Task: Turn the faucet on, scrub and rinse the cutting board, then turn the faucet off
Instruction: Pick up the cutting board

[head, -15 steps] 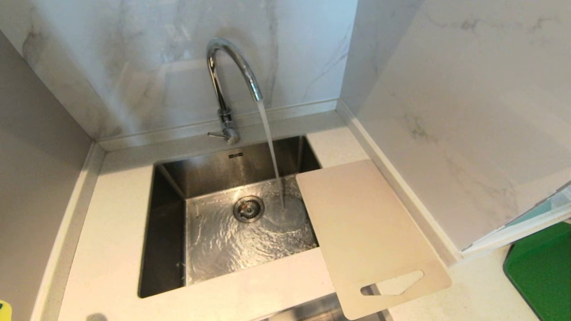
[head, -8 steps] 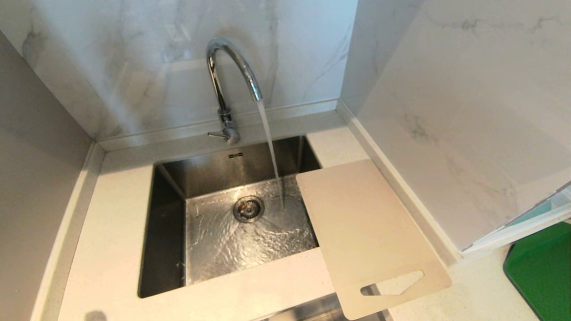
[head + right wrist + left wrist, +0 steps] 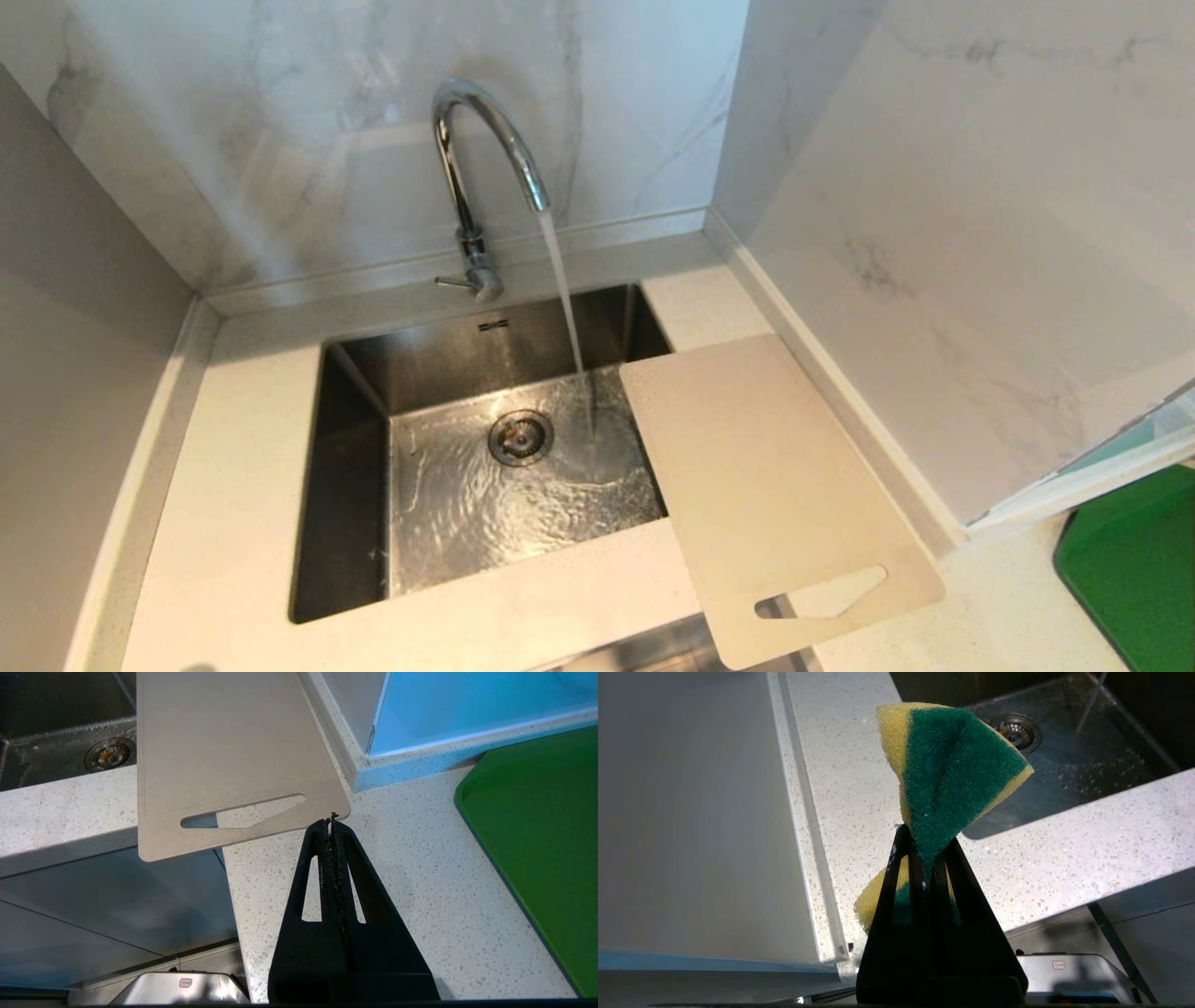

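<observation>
Cutting board (image 3: 766,485), thin, stiff, likely slippery when wet, overhangs the sink's right rim; best gripped at its handle cutout (image 3: 243,812). Left gripper (image 3: 927,858) pinches a sponge (image 3: 952,770); right gripper (image 3: 332,823) closed, empty.

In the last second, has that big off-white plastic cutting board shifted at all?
No. The off-white plastic cutting board sits in the same spot, one corner overhanging the steel sink.
</observation>
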{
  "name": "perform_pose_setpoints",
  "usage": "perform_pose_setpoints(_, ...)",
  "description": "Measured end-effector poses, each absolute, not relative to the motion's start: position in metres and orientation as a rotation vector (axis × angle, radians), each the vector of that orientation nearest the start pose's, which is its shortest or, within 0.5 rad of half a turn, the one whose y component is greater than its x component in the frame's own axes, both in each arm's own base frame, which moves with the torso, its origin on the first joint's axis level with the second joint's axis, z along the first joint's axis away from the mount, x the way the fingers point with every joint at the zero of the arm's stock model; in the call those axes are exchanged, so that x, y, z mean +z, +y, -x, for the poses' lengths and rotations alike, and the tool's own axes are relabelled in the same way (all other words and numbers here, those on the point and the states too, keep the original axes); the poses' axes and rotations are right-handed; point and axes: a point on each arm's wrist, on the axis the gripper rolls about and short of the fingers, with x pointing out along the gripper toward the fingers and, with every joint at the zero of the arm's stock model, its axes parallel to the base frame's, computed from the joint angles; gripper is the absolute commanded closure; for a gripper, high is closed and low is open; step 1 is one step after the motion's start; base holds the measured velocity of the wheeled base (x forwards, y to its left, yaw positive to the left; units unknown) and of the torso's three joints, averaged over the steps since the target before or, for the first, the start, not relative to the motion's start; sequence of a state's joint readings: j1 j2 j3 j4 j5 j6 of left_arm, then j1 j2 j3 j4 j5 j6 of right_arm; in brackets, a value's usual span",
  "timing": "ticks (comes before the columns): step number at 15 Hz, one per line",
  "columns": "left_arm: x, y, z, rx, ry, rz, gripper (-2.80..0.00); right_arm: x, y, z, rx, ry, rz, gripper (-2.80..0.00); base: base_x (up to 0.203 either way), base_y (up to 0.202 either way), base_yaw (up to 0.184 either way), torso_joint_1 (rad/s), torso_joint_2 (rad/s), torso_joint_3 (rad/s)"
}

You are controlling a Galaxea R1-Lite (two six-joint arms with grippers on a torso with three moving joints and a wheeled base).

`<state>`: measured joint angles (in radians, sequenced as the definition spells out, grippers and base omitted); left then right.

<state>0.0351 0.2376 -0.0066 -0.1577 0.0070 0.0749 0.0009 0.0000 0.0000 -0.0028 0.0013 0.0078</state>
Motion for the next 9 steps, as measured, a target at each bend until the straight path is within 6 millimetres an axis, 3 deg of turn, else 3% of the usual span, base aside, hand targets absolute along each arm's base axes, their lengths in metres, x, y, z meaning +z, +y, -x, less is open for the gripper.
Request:
perform_pose_setpoints(5, 0.078, 0.0, 0.017, -0.014, 0.058, -0.105, 0.0, 0.076, 0.0, 0.023, 0.002, -0.003, -0.008, 0.0, 0.0, 0.0, 0.0, 0.0, 0.0, 0.0)
perform_pose_setpoints(9, 0.076, 0.0, 0.022, -0.013, 0.013, -0.057, 0.0, 0.076, 0.0, 0.023, 0.002, -0.003, -0.008, 0.0, 0.0, 0.0, 0.0, 0.0, 0.0, 0.0)
